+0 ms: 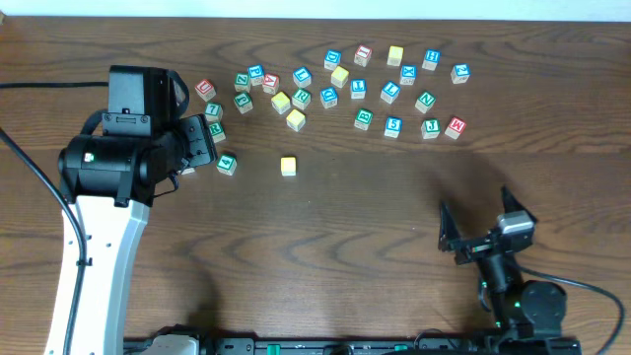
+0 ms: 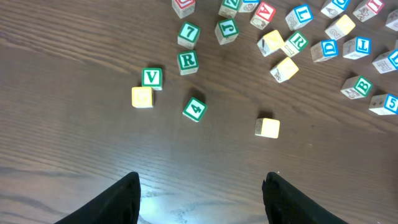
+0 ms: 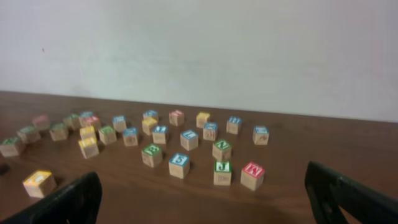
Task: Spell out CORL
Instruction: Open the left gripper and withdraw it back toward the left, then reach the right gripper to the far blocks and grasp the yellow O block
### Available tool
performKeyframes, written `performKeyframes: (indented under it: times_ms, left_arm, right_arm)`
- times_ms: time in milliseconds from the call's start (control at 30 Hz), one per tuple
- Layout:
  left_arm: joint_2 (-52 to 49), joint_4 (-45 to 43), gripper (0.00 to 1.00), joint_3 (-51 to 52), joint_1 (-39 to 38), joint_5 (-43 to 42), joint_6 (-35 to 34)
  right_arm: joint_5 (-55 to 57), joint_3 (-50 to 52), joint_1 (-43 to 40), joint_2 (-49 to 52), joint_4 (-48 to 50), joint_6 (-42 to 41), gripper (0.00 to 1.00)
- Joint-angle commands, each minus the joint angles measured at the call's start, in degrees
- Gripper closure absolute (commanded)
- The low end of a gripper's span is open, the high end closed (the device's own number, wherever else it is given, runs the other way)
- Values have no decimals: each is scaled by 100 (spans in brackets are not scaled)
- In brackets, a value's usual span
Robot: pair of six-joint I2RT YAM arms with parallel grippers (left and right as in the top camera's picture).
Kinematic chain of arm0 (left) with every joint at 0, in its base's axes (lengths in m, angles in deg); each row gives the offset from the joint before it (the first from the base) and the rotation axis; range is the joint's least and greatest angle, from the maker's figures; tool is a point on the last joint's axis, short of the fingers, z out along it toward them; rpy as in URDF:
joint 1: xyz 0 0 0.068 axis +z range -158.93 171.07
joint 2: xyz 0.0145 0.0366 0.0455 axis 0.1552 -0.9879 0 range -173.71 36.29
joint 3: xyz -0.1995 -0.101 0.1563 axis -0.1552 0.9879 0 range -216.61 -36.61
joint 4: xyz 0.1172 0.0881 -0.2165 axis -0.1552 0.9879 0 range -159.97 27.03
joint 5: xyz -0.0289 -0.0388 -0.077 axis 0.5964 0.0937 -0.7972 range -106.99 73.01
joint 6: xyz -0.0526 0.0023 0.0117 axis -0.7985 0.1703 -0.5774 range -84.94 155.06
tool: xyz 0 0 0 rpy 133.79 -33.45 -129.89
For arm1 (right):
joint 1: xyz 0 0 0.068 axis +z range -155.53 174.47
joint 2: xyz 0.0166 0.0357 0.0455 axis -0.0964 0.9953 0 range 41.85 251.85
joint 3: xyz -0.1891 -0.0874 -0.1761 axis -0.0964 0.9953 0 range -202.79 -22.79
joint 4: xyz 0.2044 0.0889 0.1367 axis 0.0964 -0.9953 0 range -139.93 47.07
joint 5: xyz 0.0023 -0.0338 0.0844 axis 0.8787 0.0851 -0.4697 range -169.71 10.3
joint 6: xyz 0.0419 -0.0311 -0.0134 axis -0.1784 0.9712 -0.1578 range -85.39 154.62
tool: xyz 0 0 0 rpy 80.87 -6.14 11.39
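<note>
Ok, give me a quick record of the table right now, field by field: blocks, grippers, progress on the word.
Table: dark wood, letter cubes scattered
Green R cube: loose, near the 7 cube
Lone yellow cube: apart from the rest
Left gripper: open, empty
Right gripper: open, empty
Word: no cubes lined up yet

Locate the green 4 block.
Left wrist view, left of centre: green 4 block lies tilted below the green R block, right of the V block.
</note>
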Motion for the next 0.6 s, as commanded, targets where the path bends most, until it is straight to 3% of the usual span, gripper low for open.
performKeyframes:
  times_ms: [0, 567]
  left_arm:
    - [35, -4, 37, -50, 20, 162, 105]
    - [35, 66, 37, -48, 20, 155, 103]
  right_arm:
    - [-131, -730, -28, 560, -131, 111, 1]
    - [-1196, -5189, -31, 5154, -2761, 422, 1]
